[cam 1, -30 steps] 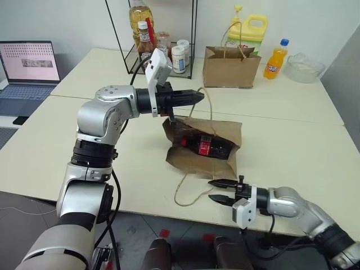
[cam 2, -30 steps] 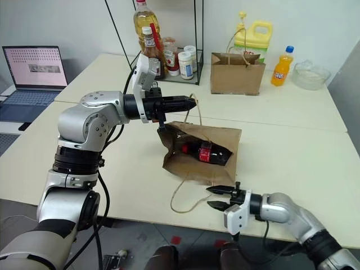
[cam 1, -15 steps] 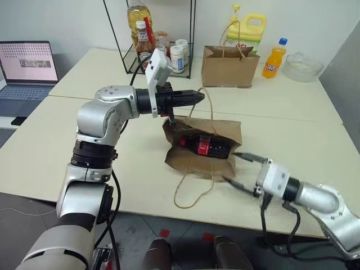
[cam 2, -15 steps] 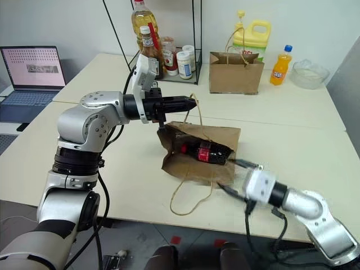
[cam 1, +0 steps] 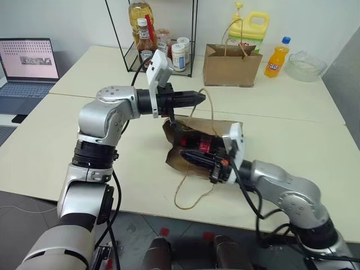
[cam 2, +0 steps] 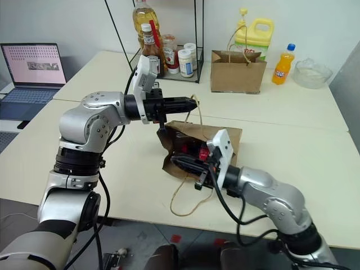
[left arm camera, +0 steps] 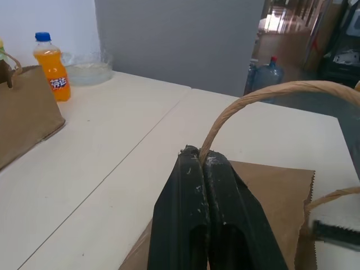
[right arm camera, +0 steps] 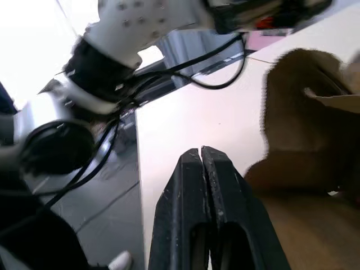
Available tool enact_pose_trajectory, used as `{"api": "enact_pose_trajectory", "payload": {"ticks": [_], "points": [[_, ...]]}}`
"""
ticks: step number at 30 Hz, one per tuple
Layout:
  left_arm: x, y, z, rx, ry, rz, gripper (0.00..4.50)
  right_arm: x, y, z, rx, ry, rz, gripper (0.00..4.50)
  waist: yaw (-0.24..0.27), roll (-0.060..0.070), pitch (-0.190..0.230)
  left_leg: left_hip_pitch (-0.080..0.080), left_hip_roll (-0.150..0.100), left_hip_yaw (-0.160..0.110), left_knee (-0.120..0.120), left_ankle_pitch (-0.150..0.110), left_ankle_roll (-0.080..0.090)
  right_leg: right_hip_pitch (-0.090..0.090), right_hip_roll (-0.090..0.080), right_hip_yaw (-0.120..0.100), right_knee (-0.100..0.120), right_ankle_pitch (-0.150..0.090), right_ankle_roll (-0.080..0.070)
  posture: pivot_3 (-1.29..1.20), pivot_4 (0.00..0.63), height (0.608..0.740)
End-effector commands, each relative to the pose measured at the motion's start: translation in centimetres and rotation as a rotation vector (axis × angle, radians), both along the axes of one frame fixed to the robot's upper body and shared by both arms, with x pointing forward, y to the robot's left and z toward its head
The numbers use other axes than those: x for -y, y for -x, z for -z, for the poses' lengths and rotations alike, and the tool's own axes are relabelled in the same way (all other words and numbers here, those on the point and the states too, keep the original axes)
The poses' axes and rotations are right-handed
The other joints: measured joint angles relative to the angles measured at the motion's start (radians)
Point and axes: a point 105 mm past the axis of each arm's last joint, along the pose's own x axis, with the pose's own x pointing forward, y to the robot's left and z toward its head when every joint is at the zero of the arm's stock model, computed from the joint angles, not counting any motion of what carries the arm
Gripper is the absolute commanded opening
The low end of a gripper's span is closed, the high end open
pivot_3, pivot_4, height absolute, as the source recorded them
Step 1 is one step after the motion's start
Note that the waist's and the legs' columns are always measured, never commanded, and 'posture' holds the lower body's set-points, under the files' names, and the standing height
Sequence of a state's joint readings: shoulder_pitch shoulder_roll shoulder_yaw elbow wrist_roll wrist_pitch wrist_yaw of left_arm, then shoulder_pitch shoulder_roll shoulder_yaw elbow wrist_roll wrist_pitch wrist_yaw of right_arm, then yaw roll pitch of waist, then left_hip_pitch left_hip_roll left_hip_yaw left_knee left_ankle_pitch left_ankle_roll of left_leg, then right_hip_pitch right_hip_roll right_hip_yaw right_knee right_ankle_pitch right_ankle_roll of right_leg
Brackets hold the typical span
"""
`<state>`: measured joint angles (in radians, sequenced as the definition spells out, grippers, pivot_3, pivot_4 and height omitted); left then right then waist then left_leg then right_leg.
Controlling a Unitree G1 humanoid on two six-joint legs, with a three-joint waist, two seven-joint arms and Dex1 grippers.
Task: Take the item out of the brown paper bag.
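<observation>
while the left pincer pinches its handle, the brown paper bag holds the cola bottle, right pincer closed empty.

The room is bright and evenly lit from overhead, and the pale tabletop takes the light with hardly any glare. Shadows are soft and short; a dim one lies under the bag, whose open mouth stays dark. Both head views are sharp across the whole scene, with the far edges bowing only slightly. From the left wrist, the orange bottle is crisp, while a doorway behind glows blown-out. The right wrist view is smeared: the white arm and the bag's edge are blurred, and its upper corner is washed to pure white.
</observation>
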<state>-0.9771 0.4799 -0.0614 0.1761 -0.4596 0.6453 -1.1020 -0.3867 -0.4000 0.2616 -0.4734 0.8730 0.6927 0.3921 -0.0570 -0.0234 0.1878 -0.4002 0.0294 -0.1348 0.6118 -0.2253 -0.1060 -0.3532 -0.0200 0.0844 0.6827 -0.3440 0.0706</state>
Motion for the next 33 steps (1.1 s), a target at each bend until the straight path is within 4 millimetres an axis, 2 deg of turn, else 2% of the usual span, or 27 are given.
{"api": "enact_pose_trajectory", "payload": {"ticks": [1,3,5,10,14,19,23,26,29,33], "points": [[0.2,0.5,-1.2,0.054,0.010,0.015,0.00,0.0,-1.6,-0.1,0.109,0.059,0.083,0.07,0.000,0.000,0.000,0.000,0.000,0.000,0.000,0.000,0.000,0.000,0.000,0.000,0.000,0.000,0.000,0.00,0.150,0.740],[0.2,0.5,-1.2,0.054,0.010,0.014,0.00,0.4,-2.5,0.4,0.199,0.150,0.153,0.07,0.000,0.000,0.000,0.000,0.000,0.000,0.000,0.000,0.000,-0.001,0.000,0.000,0.000,0.000,0.000,0.00,0.150,0.740],[0.1,0.6,-1.1,0.052,0.011,0.012,0.00,1.4,-3.6,1.2,0.342,0.319,0.235,0.07,0.000,0.000,0.000,-0.001,0.000,0.000,0.000,0.000,0.000,-0.001,0.000,0.000,0.000,0.000,0.000,0.00,0.150,0.740],[0.1,0.6,-0.9,0.052,0.012,0.013,0.00,3.3,-3.9,2.2,0.576,0.607,0.268,0.07,0.000,0.000,0.000,-0.001,0.000,0.000,0.000,0.000,0.000,-0.001,0.000,0.000,0.000,0.000,0.000,0.00,0.150,0.740],[0.3,0.5,-1.0,0.053,0.017,0.016,0.00,4.3,-4.3,2.7,0.681,0.765,0.258,1.25,0.000,0.000,0.000,-0.001,0.000,0.000,0.000,0.000,0.000,-0.001,0.000,0.000,0.000,0.000,0.000,0.00,0.150,0.740],[0.5,0.4,-1.2,0.056,0.022,0.021,0.00,4.8,-5.1,2.7,0.774,0.888,0.256,3.13,0.000,0.000,0.000,-0.001,0.000,0.000,0.000,0.000,0.000,-0.001,0.000,0.000,0.000,0.000,0.000,0.00,0.150,0.740],[0.6,0.3,-1.3,0.059,0.028,0.022,0.00,4.9,-5.8,3.5,0.806,0.999,0.208,4.46,0.000,0.000,0.000,0.000,0.000,0.000,0.000,0.000,-0.001,-0.001,0.000,0.000,0.000,0.000,0.000,0.00,0.150,0.740],[0.8,0.4,-1.2,0.060,0.030,0.026,0.00,5.1,-6.5,5.1,0.802,1.098,0.172,4.46,0.000,0.000,0.000,0.000,0.000,0.000,0.000,0.001,-0.001,-0.001,0.000,0.000,0.000,0.000,0.000,0.00,0.150,0.740],[0.8,0.4,-1.2,0.061,0.031,0.029,0.00,5.3,-7.6,5.7,0.798,1.146,0.191,4.46,0.000,0.000,0.000,0.000,0.000,0.000,0.000,0.002,-0.003,-0.001,0.000,0.000,0.000,0.000,0.000,0.00,0.150,0.740],[0.8,0.4,-1.4,0.065,0.033,0.028,0.00,6.5,-8.8,6.7,0.796,1.237,0.213,4.46,0.000,0.000,0.000,0.000,0.000,0.000,0.001,0.002,-0.003,0.000,0.000,0.000,0.000,0.000,0.000,0.00,0.150,0.740]]}}
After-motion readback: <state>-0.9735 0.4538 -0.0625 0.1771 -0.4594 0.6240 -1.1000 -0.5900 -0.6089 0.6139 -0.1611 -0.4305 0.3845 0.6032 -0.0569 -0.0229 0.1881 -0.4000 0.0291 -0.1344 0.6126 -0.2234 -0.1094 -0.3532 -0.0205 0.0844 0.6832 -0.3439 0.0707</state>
